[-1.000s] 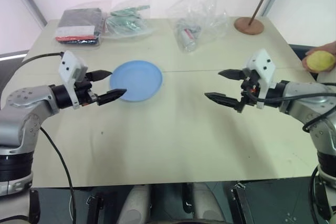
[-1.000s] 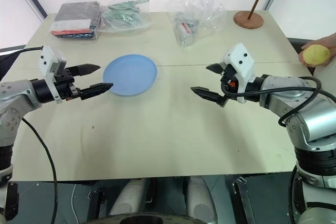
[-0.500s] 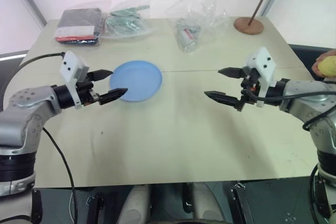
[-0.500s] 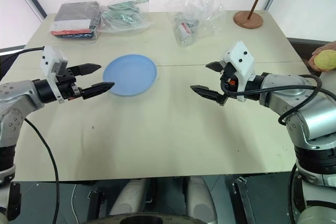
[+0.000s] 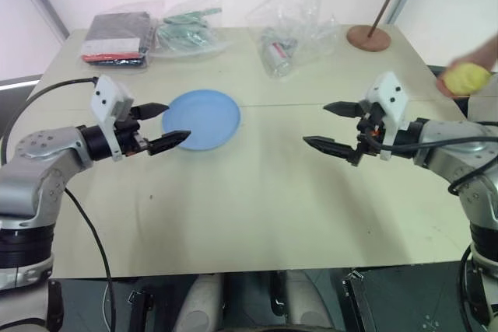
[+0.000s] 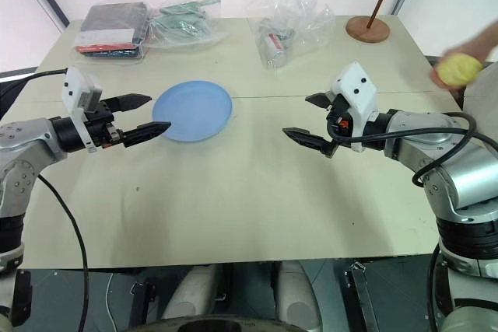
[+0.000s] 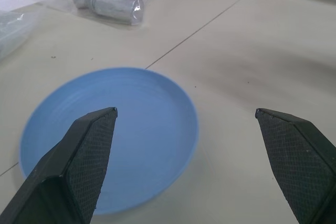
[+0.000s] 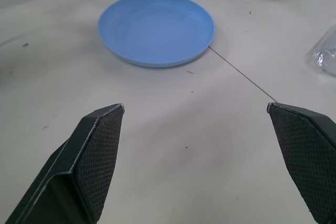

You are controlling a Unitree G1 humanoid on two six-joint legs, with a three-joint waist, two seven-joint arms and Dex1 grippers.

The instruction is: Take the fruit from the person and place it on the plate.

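Bagged items [image 5: 152,33] are lying along the far edge of the table [image 5: 257,207], with a clear bag of cans [image 5: 284,44] and a brown disc with a rod [image 5: 369,36] further right. The left gripper [image 5: 159,126] is hovering just beside the empty plate [image 5: 202,118], jaws spread and holding nothing. The right gripper [image 5: 336,126] is hanging over bare table, jaws spread wide and empty. At the right edge, the person's hand [image 6: 478,44], blurred and cut off, is holding the fruit [image 5: 464,78].

Grey arms, white wrist boxes, black fingers [image 5: 159,143]
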